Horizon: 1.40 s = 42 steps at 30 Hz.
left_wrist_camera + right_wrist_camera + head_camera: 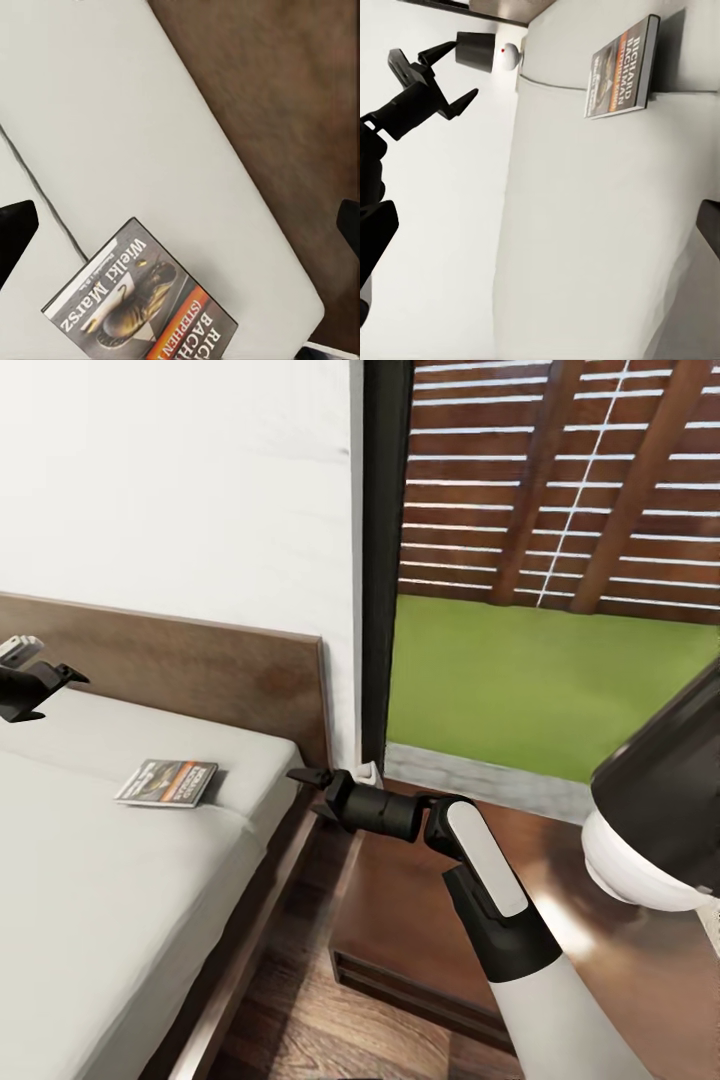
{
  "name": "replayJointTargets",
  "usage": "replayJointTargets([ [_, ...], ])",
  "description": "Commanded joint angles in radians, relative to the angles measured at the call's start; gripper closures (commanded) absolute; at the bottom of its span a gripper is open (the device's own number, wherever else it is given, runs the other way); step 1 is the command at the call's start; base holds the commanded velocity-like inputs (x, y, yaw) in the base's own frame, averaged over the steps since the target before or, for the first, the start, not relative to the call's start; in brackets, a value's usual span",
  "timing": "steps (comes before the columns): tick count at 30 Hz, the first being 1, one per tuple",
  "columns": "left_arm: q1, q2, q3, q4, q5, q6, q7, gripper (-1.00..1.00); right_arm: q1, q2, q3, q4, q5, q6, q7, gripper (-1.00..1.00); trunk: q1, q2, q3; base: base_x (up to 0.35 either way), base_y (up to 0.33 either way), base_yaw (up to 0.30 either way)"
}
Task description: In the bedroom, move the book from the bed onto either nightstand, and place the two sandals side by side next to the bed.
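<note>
The book lies flat on the light mattress of the bed, near the headboard; its cover shows an orange band and white lettering. It appears again in the left wrist view, book, and the right wrist view, book. My left gripper hovers open over the mattress to the book's left, also seen as left gripper. My right gripper is open and empty beside the bed's right edge, above the gap to the nightstand. The sandals are out of view.
A black-shaded lamp with a white base stands on the near nightstand at right. A second lamp sits beyond the bed. A dark-framed window shows lawn and fence. The wooden headboard backs the bed.
</note>
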Motion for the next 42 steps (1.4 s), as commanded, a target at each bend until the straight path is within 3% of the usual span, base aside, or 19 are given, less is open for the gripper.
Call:
replayJointTargets([
  [1,-0.001,0.0,0.004,-0.001,0.011,0.004,0.01,-1.0,-0.001,0.0,-0.001,0.0,-0.011,0.001,-0.01,-1.0,-0.004,0.007,0.001,0.0,0.0,-0.062],
  [26,-0.001,0.011,0.004,0.0,0.004,-0.045,0.008,-1.0,-0.001,0.0,0.008,0.023,-0.009,0.001,-0.009,-1.0,-0.1,0.182,0.041,0.0,0.0,-0.056],
  [42,-0.001,0.02,0.005,0.001,0.006,-0.062,0.008,-1.0,0.0,0.002,0.017,0.076,-0.009,0.001,-0.009,-1.0,-0.161,0.294,0.071,0.0,0.0,0.048],
])
